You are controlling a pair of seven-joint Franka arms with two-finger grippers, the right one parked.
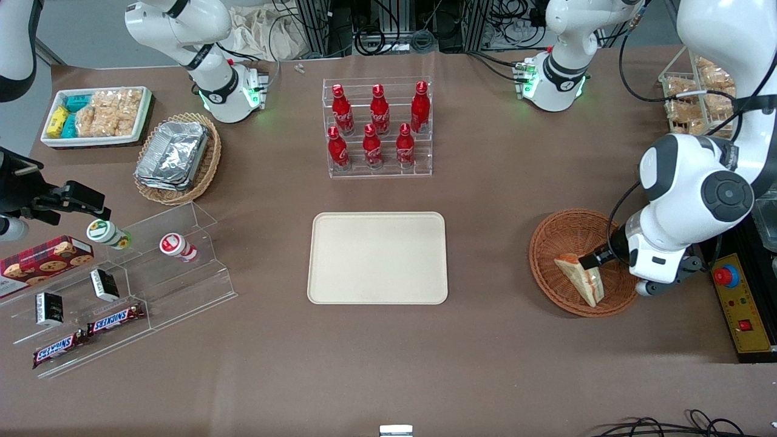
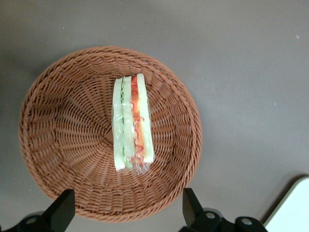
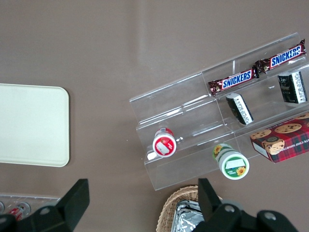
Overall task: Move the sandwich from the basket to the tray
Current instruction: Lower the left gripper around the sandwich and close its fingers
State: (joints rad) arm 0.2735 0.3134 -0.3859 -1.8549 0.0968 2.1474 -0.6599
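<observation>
Above the basket [image 2: 108, 133], gripper [image 2: 126, 212] poised, fingers [image 2: 190, 205] spread wide with nothing between. Sandwich [image 2: 133, 123] down inside, a clear-wrapped wedge on edge (pale bread, green and red-orange layers up), long axis crossing the line between the fingertips. Woven reddish wicker, shallow. Tray [image 1: 377, 257], smooth cream, well apart on the desk [image 1: 485, 200].

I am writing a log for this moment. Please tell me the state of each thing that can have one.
sandwich: wrapped, lying in the basket, not gripped.
basket: holds only the sandwich.
tray: nothing on it.
claw: open, hovering above the basket.
cola bottles: six, upright in their clear rack, capped.
</observation>
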